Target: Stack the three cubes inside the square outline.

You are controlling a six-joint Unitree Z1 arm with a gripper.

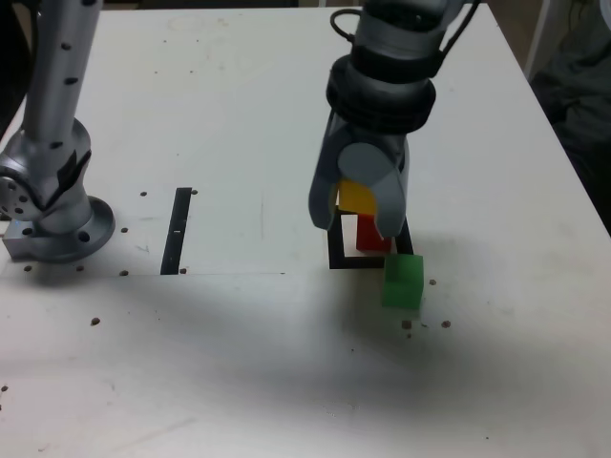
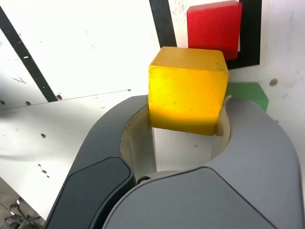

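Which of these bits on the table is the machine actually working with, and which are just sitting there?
Part of the job:
yellow cube, held in the gripper
red cube, inside the square outline
green cube, on the table just outside the outline

Just lying about:
narrow black strip
arm's round base
small dark specks on the white table

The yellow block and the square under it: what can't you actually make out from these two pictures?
- Exterior view: most of the yellow cube hides behind the tool.
- Exterior view: the square outline's far side is hidden by the tool and the red cube.
- Wrist view: the green cube is mostly hidden by the tool and the yellow cube.
- Either view: whether yellow is above red yet.
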